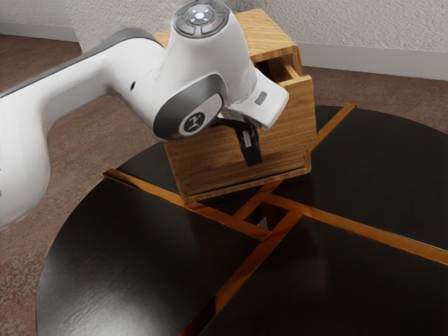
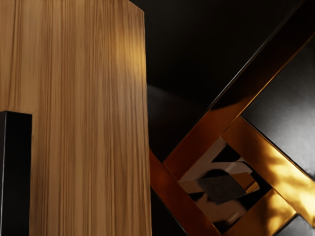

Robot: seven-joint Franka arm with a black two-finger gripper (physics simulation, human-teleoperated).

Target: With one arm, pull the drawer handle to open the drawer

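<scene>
Where the one white arm [image 1: 105,77] reaches in from the upper left of the frame, its black hand [image 1: 250,145] hangs just in front of the drawer [image 1: 210,164], at the middle of the exterior view. Whether the hand is spread or pressed together I cannot tell from here, and the handle is hidden behind it.

One wooden cabinet [image 1: 266,31] stands on the far part of the one round black table [image 1: 140,266], in the upper middle of the frame. It has a single drawer, and that drawer stands partly out: a dark gap [image 1: 280,68] shows under the cabinet's top, behind the drawer's front panel.

Four copper strips [image 1: 350,227] cross the table and split its black top into four parts. They meet at one small square [image 1: 269,213] just in front of the cabinet, near the frame's centre.

Seen from the wrist, wood grain [image 2: 74,123] covers the left half, with one black bar [image 2: 15,172] at the lower left edge. The black table [image 2: 197,49] fills the right, and the copper square [image 2: 221,189] sits at the lower right.
</scene>
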